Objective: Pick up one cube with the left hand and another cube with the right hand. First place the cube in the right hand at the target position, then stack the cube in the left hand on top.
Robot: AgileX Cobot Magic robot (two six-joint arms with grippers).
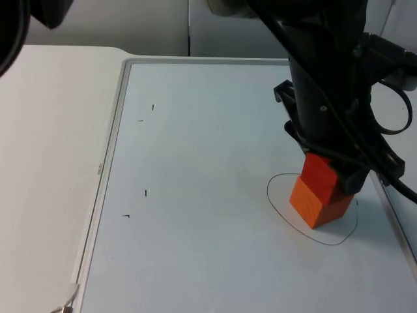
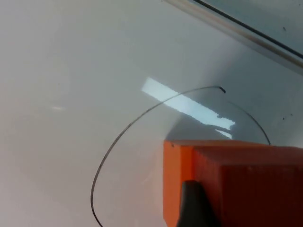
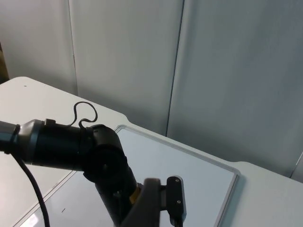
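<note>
Two cubes, red on orange, stand stacked inside a pen-drawn circle [image 1: 268, 190] at the right of the white board. The lower cube [image 1: 314, 205] rests on the board. On it sits the upper cube [image 1: 319, 171], turned a little against the lower one. My left arm reaches down from the top, and its gripper [image 1: 331, 171] is shut on the upper cube. In the left wrist view the upper cube [image 2: 236, 179] looms close, a black fingertip [image 2: 196, 205] presses its face, and the circle [image 2: 118, 137] curves around it. My right gripper [image 3: 147, 208] waits high and back, facing the left arm [image 3: 99, 161].
The white board has a raised grey frame [image 1: 117, 137] and small black pen marks [image 1: 145, 193] on its left half. White table [image 1: 45, 163] lies left of the frame. The board's right frame edge [image 1: 397, 222] runs close to the stack.
</note>
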